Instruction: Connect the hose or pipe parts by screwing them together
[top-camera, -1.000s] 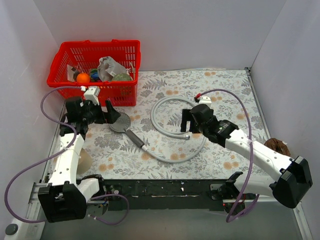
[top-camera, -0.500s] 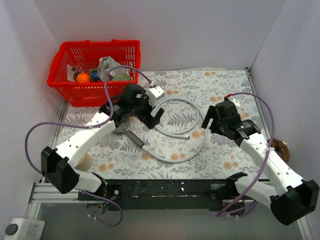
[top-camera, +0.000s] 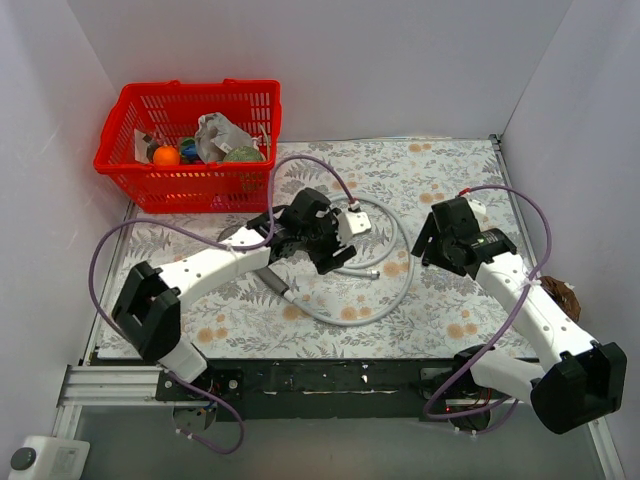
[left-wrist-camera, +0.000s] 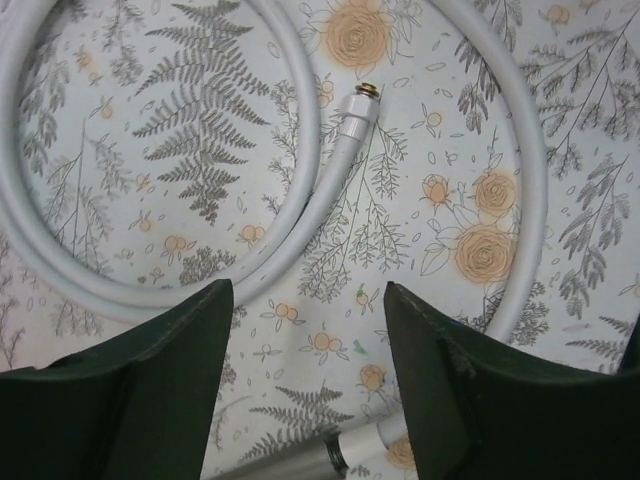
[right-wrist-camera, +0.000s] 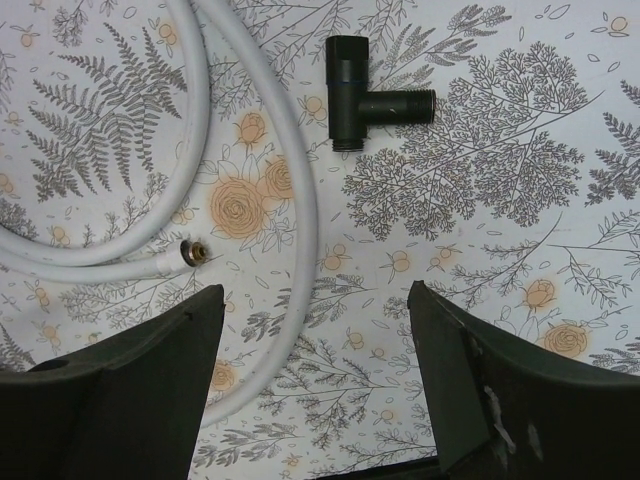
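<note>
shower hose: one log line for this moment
left gripper: open above hose | right gripper: open, empty | hose end nut: free on mat

We've got the left arm (top-camera: 210, 265) stretched forward and rightward, left gripper (left-wrist-camera: 305, 292) facing down, jaws apart, empty. The right arm (top-camera: 520, 290) bends inward, right gripper (right-wrist-camera: 315, 292) facing down, jaws wide, empty.

Left arm (top-camera: 215, 265) swung over the hose (top-camera: 352, 318), right arm (top-camera: 520, 295) drew back
</note>
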